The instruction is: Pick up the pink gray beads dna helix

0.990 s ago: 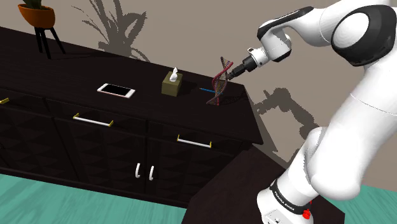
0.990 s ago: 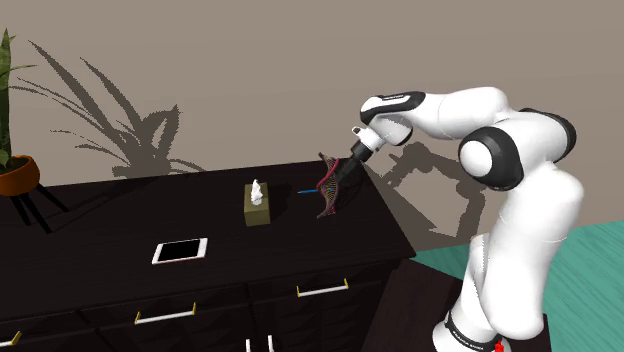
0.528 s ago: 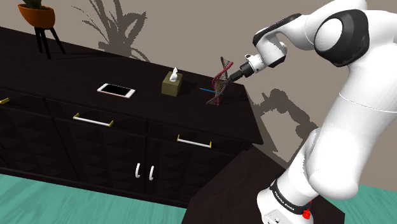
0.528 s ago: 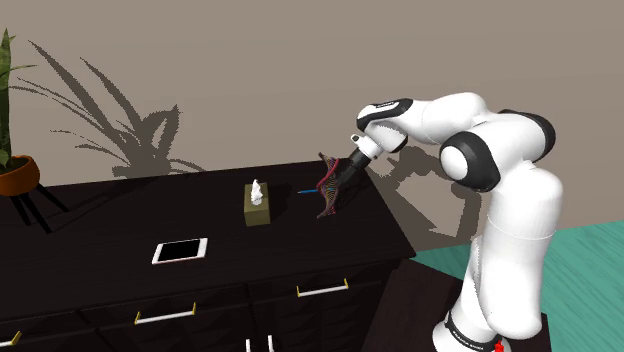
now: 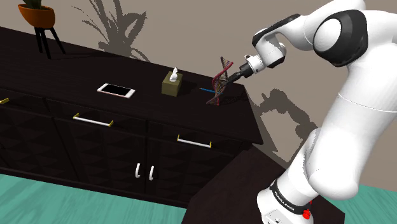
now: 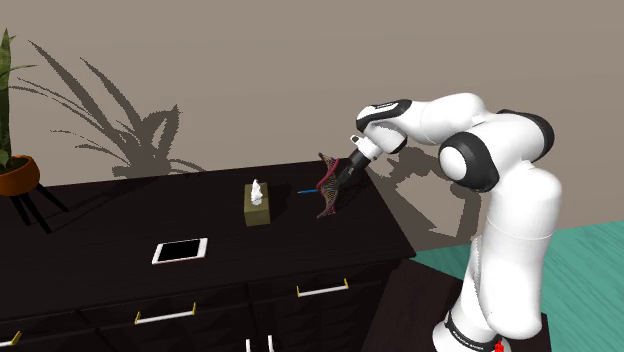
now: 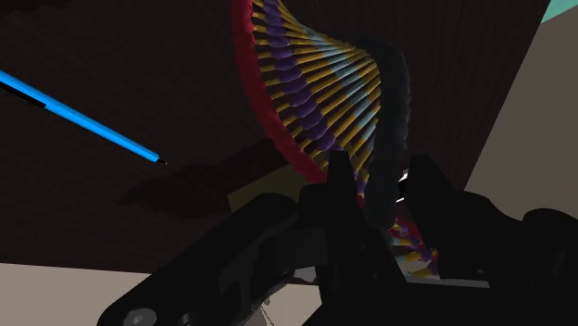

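Sideboard [image 5: 70,73]: you had a long dark cabinet top as the work surface, with the task's thing at the end nearest the stand.
Arm [image 5: 356,114]: it arched high, and its wrist came down at a slant toward that end.
Dna helix [image 5: 219,81]: it stood roughly upright on the sideboard top, about midway between the front and far edges. Its red and dark strands twisted round coloured rungs.
Tissue box [image 5: 172,84]: it sat well apart from the helix, toward the shoulder view's left.
Phone [image 5: 116,90]: it lay flat farther along that way, out of your path.
Pen [image 7: 83,116]: this blue one lay on the top near the helix's foot, not touching it.
Gripper [image 7: 382,171]: you had it at about the helix's mid-height, coming in from the side.
Fingers [image 7: 339,176]: they were drawn narrow, with a strand between them but gaps still showing, so I judged the hold not yet made.
Key relation: the helix's long axis ran up and down across the fingers. A straight lift would therefore suit, and the low base might swing.
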